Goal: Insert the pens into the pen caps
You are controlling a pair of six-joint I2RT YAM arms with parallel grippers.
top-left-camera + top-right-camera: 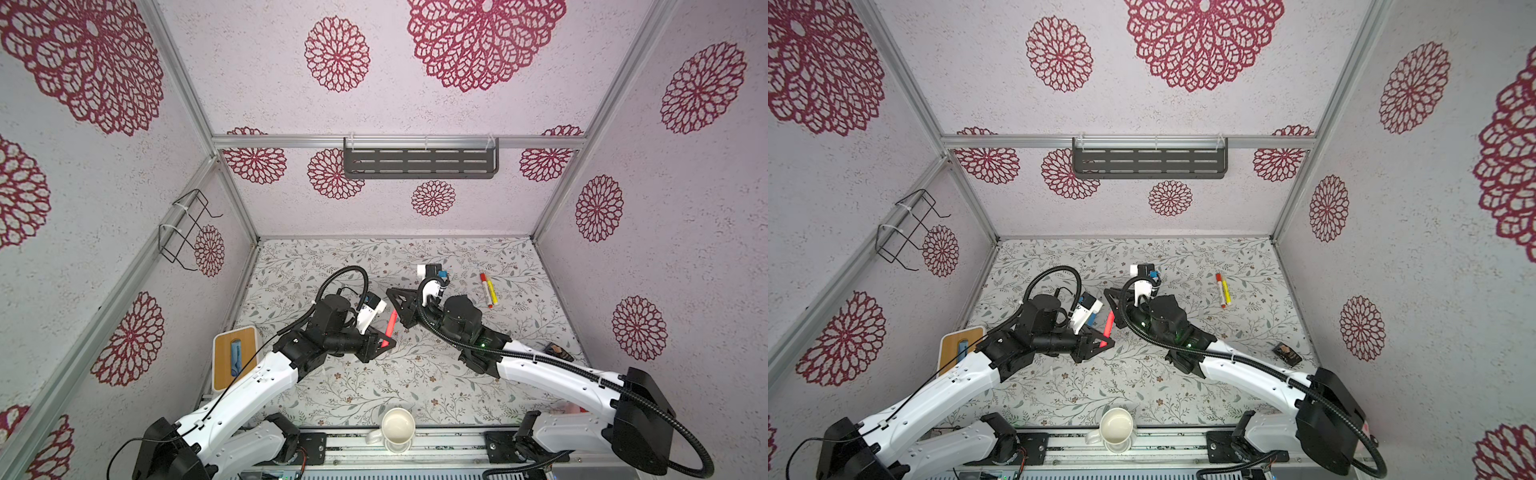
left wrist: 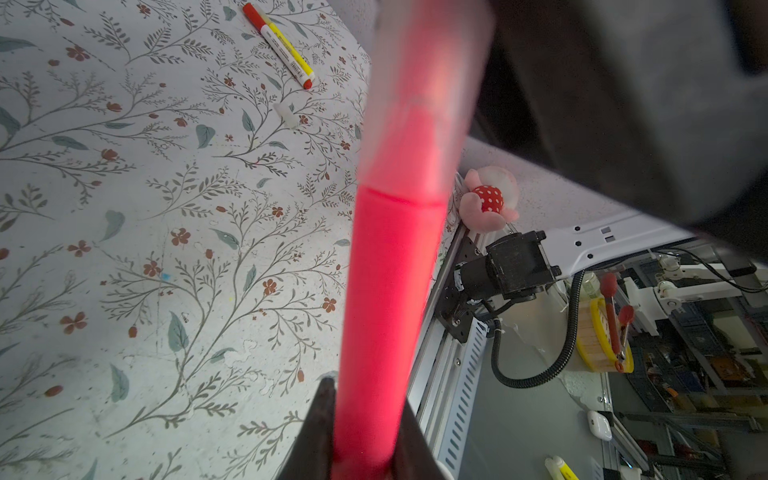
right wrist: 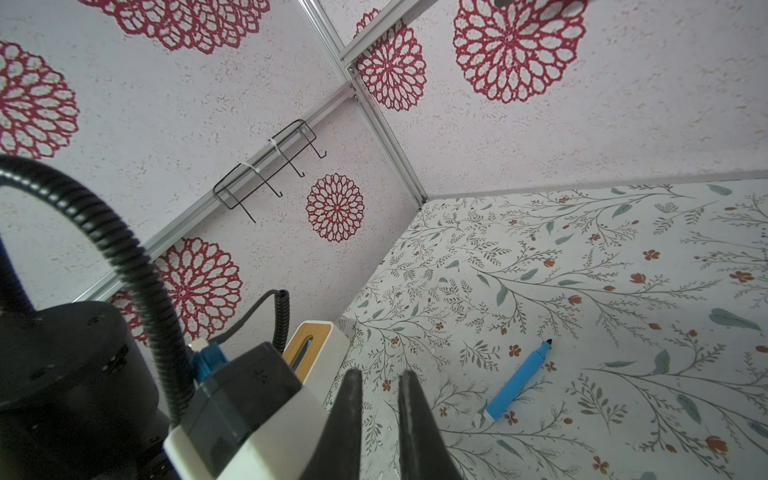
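While the left end effector (image 1: 385, 343) stays out of the limelight, it is clamped on the lower end of the pink pen (image 1: 391, 326), holding it tilted up off the bench (image 1: 415, 374) mid-scene. In the left wrist view the pen's upper end sits inside a clear cap (image 2: 424, 104), so this pen looks seated, or very nearly!

The right end effector (image 3: 382, 376) is close by that capped end, its jaws drawn together with only a sliver between them. Whether it pinches the cap, I cannot tell.

What's left? The blue pen (image 3: 519, 380) lies flat on the bench with its dark tip bare, so that one is clearly to do. Towards the right of the bench, the yellow pen (image 2: 291, 56) and the white-and-red pen (image 2: 254, 14) lie touching, side by side, with a pale loose cap (image 2: 286, 114) just beside them. The red at their ends may be caps, hard to say.

Writing: dark print runs along the white barrel, too small to read, and no brand is legible anywhere
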